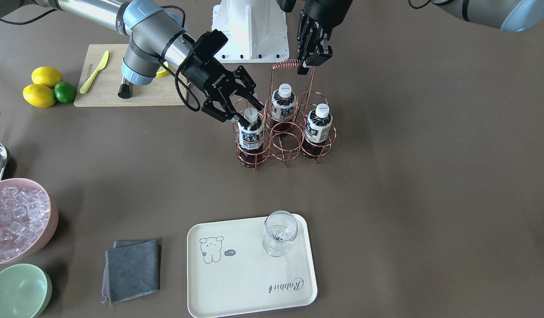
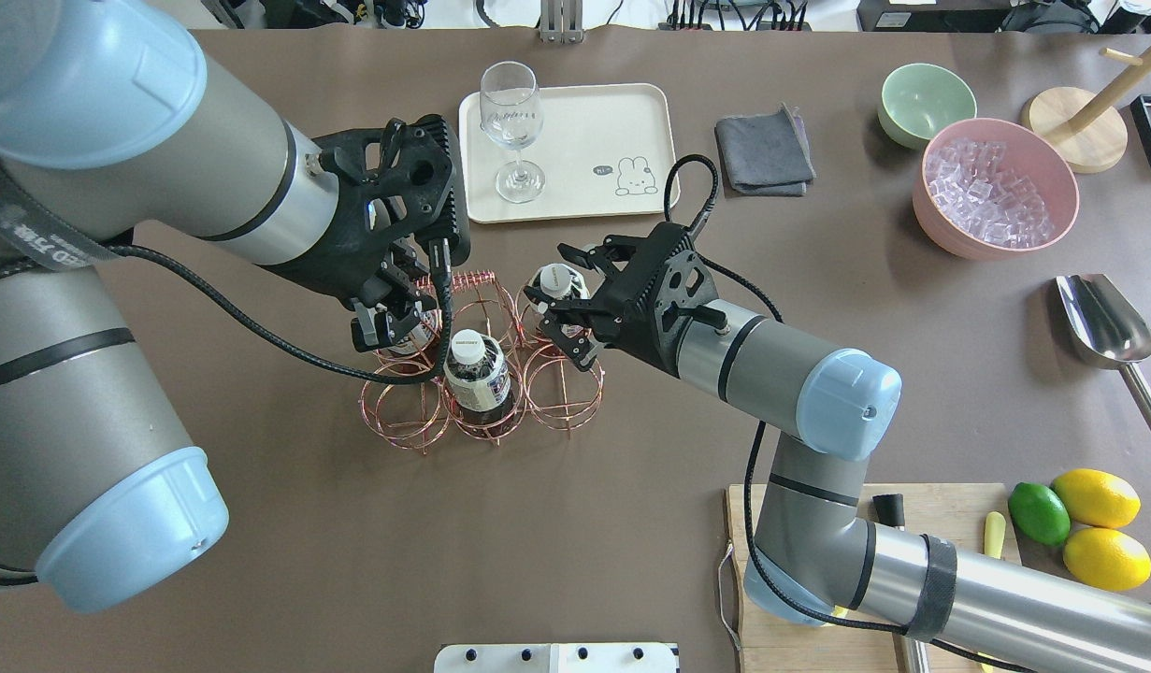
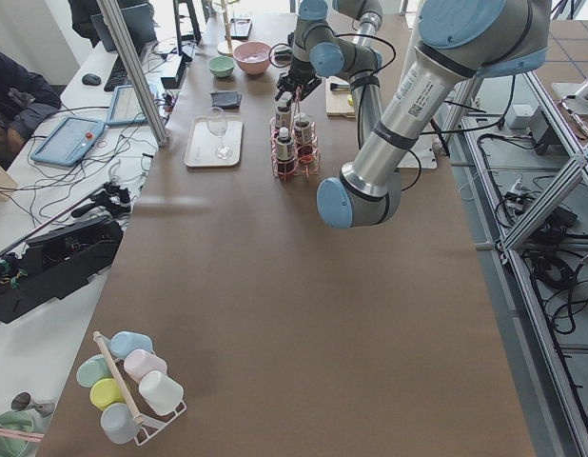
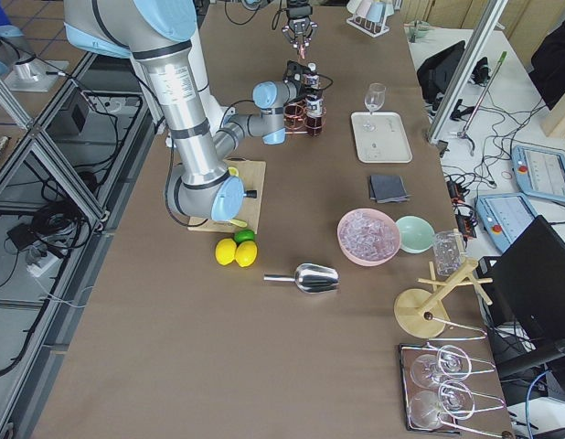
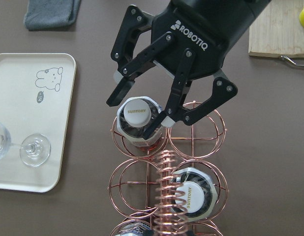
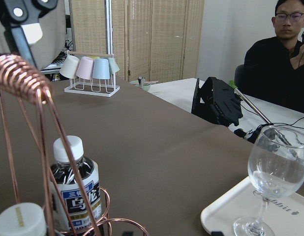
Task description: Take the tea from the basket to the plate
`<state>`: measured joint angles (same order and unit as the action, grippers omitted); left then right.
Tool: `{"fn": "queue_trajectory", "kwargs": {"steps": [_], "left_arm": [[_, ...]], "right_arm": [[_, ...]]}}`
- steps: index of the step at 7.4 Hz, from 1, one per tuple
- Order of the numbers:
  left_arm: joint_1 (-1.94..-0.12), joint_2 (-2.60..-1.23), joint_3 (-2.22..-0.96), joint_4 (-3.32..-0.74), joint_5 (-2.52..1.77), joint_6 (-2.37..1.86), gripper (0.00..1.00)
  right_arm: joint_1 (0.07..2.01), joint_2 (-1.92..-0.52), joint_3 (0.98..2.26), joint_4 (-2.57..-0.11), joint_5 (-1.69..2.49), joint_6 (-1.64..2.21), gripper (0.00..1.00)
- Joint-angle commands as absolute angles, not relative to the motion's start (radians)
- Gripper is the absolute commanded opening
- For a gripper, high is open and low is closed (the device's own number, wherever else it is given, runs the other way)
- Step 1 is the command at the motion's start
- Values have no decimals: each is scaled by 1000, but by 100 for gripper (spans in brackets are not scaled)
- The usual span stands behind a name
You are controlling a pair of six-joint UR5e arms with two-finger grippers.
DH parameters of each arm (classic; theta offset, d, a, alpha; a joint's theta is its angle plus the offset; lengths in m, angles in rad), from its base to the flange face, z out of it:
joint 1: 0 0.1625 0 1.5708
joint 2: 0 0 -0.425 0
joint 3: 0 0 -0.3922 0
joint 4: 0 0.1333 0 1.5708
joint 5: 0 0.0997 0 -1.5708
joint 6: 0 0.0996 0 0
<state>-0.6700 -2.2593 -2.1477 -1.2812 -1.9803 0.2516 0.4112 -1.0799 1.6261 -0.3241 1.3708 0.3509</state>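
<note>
The copper wire basket stands mid-table with three tea bottles in its cells. My right gripper is open, its fingers on either side of the white cap of one tea bottle. The left wrist view shows those fingers straddling this cap. My left gripper is shut on the end of the basket's coiled handle. The two other bottles stand in their cells. The cream plate lies apart from the basket and carries a clear wine glass.
A grey cloth lies beside the plate. A pink bowl of ice and a mint-green bowl stand at the table's edge. A cutting board, lemons with a lime and a metal scoop lie on my right.
</note>
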Motion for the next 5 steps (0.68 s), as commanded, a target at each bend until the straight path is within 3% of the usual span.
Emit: {"fn": "queue_trajectory", "kwargs": {"steps": [1,2,4,5], "left_arm": [[-670,-2260,-2148,-1281,-1980,252,0],[-670,-2260,-2148,-1281,-1980,252,0],[-670,-2260,-2146,-1281,-1980,252,0],[-670,-2260,-2145,-1281,-1980,252,0]], "right_arm": [[411,-1071,1606,-322,1368,351,60],[411,-1069,1605,-322,1368,351,53],[413,-1069,1609,-318,1368,357,11],[413,-1069,1612,-318,1368,360,0]]}}
